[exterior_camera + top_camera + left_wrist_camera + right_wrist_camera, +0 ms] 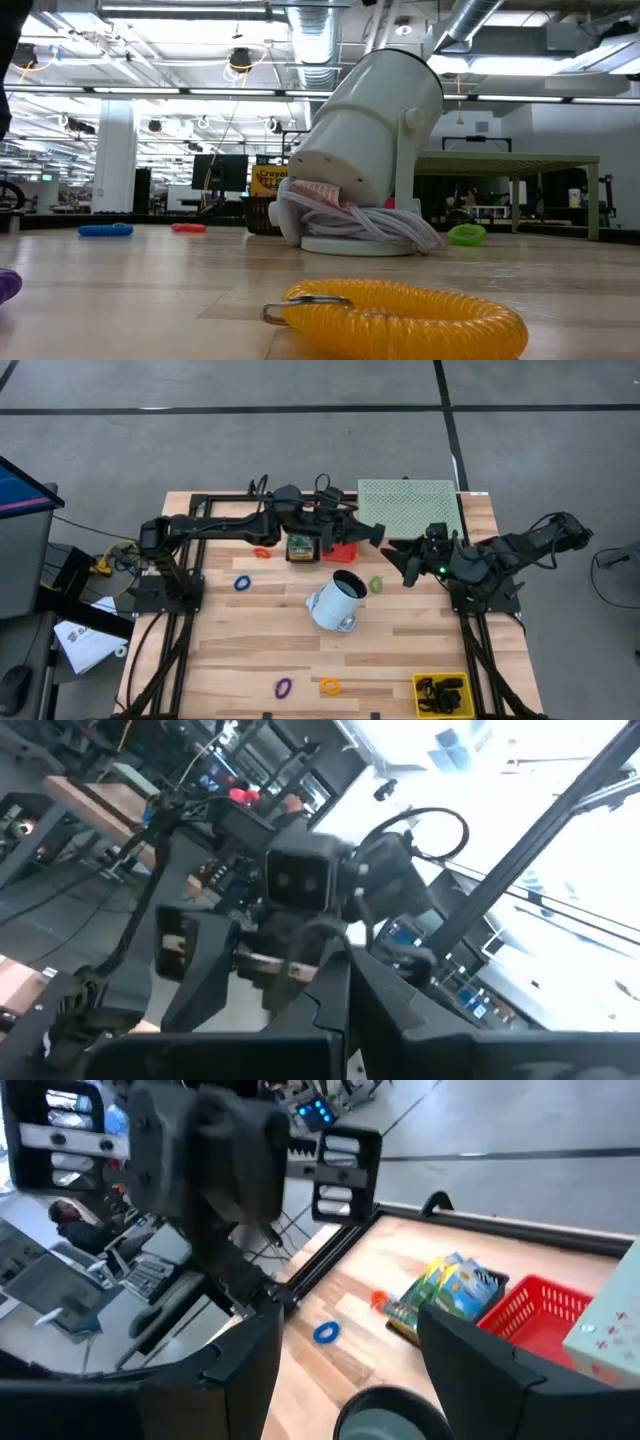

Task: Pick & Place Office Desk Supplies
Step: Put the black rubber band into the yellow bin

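The office desk supplies lie scattered on the wooden table (250, 650): a crayon box (299, 547), and orange (262, 552), blue (242, 582), green (376, 585), purple (283, 687) and yellow (330, 685) bands. My left gripper (377, 530) is shut and raised over the far middle of the table, past the red basket (343, 552), with nothing seen between its fingers (340, 1020). My right gripper (396, 563) faces it from the right and is open and empty (350, 1370).
A white cylindrical holder (335, 603) stands tilted on its base mid-table, with a cord (360, 222) bunched under it. A green mesh tray (408, 508) sits at the far right. A yellow bin (440, 693) with black clips is at the near right.
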Robot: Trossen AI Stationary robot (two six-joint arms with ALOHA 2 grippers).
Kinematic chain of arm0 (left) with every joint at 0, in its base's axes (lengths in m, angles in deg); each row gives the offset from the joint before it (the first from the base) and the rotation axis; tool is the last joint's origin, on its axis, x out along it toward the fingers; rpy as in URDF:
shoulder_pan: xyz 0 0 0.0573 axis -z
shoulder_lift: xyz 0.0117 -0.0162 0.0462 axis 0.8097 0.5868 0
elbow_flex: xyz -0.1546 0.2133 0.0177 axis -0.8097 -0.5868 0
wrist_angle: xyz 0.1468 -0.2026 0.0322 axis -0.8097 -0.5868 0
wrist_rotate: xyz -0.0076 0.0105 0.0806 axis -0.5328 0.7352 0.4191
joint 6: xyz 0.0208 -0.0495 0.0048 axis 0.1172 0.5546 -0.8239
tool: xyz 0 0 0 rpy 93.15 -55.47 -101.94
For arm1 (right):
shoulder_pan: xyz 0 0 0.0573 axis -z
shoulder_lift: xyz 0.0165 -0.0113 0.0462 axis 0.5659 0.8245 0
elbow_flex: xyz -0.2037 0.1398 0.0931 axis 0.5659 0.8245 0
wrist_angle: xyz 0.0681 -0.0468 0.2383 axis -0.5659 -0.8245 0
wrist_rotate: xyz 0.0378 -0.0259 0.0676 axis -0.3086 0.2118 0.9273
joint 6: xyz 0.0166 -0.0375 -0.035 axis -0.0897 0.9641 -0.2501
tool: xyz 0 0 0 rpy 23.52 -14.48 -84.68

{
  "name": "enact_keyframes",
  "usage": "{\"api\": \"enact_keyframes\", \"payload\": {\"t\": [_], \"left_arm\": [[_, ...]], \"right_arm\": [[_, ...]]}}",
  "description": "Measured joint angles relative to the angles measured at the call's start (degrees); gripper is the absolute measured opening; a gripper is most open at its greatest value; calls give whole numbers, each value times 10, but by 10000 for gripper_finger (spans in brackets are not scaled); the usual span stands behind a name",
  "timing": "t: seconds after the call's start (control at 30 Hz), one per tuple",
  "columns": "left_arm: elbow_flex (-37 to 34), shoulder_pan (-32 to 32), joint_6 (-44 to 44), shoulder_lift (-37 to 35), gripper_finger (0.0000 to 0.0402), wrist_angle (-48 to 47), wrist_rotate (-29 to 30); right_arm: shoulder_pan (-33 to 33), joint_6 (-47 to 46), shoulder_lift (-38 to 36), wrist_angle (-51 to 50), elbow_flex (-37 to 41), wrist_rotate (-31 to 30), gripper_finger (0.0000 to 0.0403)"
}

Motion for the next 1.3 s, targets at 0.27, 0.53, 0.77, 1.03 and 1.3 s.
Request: {"api": "enact_keyframes", "payload": {"t": [0.27, 0.53, 0.77, 1.03, 1.3], "left_arm": [[4, 0, -2, 8, 0, -2, 8], [4, 0, -3, 8, 0, -2, 8], [4, 0, -4, 8, 0, -2, 7], [4, 2, -4, 7, 0, -3, 3], [4, 2, -9, 7, 0, -15, 0]], "right_arm": [[36, 64, -1, 68, 0, 43, 228], [76, 89, 9, 104, 0, 114, 228], [94, 103, 38, 146, 0, 146, 228], [79, 122, 52, 192, 0, 146, 170], [54, 129, 46, 201, 0, 137, 11]]}}
